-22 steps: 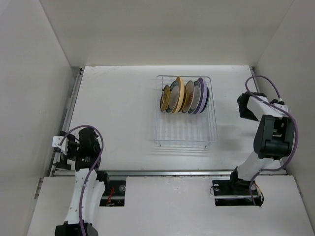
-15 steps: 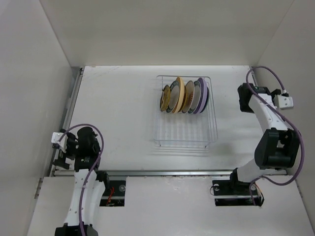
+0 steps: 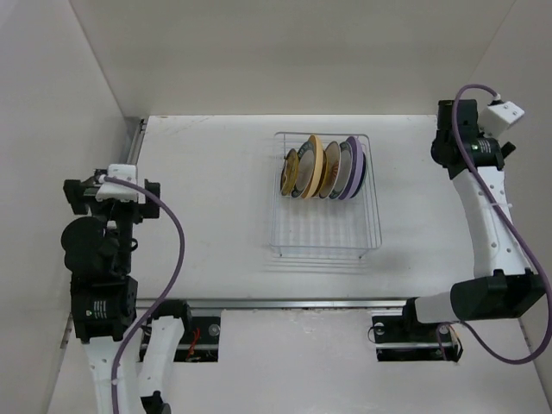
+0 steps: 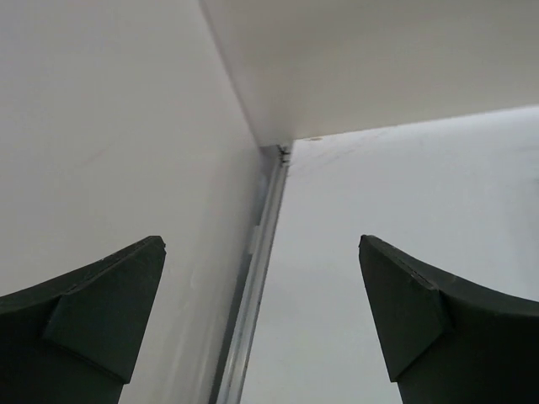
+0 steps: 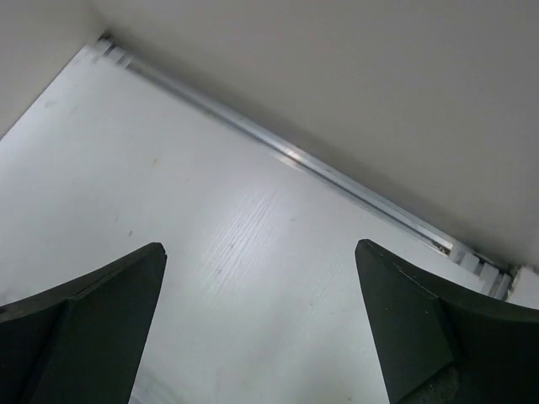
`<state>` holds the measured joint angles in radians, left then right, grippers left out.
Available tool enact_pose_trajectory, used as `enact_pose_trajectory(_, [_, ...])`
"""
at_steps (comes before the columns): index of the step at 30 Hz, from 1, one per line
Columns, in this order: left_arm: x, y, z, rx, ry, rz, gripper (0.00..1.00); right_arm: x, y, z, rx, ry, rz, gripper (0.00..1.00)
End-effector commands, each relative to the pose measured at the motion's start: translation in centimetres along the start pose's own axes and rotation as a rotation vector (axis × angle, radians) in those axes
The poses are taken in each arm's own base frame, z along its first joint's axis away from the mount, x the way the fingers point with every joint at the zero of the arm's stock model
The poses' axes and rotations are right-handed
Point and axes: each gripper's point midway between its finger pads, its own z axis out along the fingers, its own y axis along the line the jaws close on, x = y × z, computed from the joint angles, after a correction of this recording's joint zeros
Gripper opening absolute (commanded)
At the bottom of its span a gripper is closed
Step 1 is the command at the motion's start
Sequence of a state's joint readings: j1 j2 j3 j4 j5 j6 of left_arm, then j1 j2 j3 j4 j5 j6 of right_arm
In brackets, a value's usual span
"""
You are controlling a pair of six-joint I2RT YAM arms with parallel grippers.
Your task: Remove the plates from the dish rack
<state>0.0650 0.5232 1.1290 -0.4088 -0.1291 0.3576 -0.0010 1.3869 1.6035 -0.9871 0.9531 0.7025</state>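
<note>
The dish rack point(image 3: 325, 226), a white wire basket, stands right of the table's middle. Several plates stand upright in its far slots: a small brown-and-yellow one point(image 3: 290, 172) at the left, a large pale yellow one point(image 3: 311, 164), a white one point(image 3: 332, 169) and a large lavender one point(image 3: 349, 166) at the right. My left gripper point(image 3: 109, 191) is raised by the left wall, far from the rack, open and empty point(image 4: 261, 244). My right gripper point(image 3: 450, 122) is raised at the far right corner, open and empty point(image 5: 259, 246). Neither wrist view shows the rack or plates.
White walls close in the table on the left, far and right sides. An aluminium rail point(image 3: 129, 164) runs along the left edge and shows in the left wrist view point(image 4: 253, 278). Another rail point(image 5: 295, 156) runs below the wall in the right wrist view.
Both arms have unfolded and risen. The left gripper swung up and toward the far side. The right gripper moved up toward the far right corner. The rack and plates have not moved.
</note>
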Motion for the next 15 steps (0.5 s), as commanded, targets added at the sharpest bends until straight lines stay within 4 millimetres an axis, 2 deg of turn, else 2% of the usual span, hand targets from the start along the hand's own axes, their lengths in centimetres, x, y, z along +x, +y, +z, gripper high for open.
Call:
enact_pose_trajectory(1, [1.6, -6.2, 0.2, 0.388, 0.074, 0.148, 1.0, -1.3, 4.6, -3.0, -0.297, 0.001, -0.249, 1.0])
enact_pose_trajectory(2, [1.5, -6.6, 0.2, 0.419, 0.078, 0.16, 1.0, -1.3, 5.2, -3.8, -0.312, -0.001, -0.263, 1.0])
enact_pose_trajectory(5, [1.3, -7.7, 0.4, 0.505, 0.124, 0.169, 1.0, 0.4, 6.8, -4.3, -0.364, 0.036, -0.392, 1.0])
enact_pose_trajectory(7, [0.7, -8.1, 1.4, 0.545, 0.166, 0.165, 1.0, -0.1, 7.5, -4.8, -0.377, 0.033, -0.378, 1.0])
enact_pose_trajectory(8, [1.6, -8.4, 1.3, 0.571, 0.235, 0.162, 1.0, -0.2, 7.9, -5.2, -0.404, 0.038, -0.37, 1.0])
enact_pose_trajectory(9, [1.6, -8.7, 1.5, 0.595, 0.27, 0.162, 1.0, -0.1, 8.7, -5.8, -0.461, 0.054, -0.359, 1.0])
enact_pose_trajectory(11, [1.7, -9.3, 2.9, 0.638, 0.382, 0.136, 1.0, -1.4, 9.3, -7.2, -0.542, 0.028, -0.295, 1.0])
enact_pose_trajectory(13, [1.2, -9.9, 4.2, 0.68, 0.436, 0.125, 1.0, -1.0, 10.6, -9.2, -0.689, 0.037, -0.245, 1.0])
enact_pose_trajectory(14, [-0.2, -10.9, 6.0, 0.704, 0.447, 0.102, 1.0, -0.6, 11.0, -9.8, -0.74, 0.045, -0.237, 1.0])
enact_pose_trajectory(15, [-0.3, -11.8, 6.2, 0.737, 0.479, 0.096, 0.99, -0.1, 11.4, -10.1, -0.778, 0.054, -0.234, 1.0])
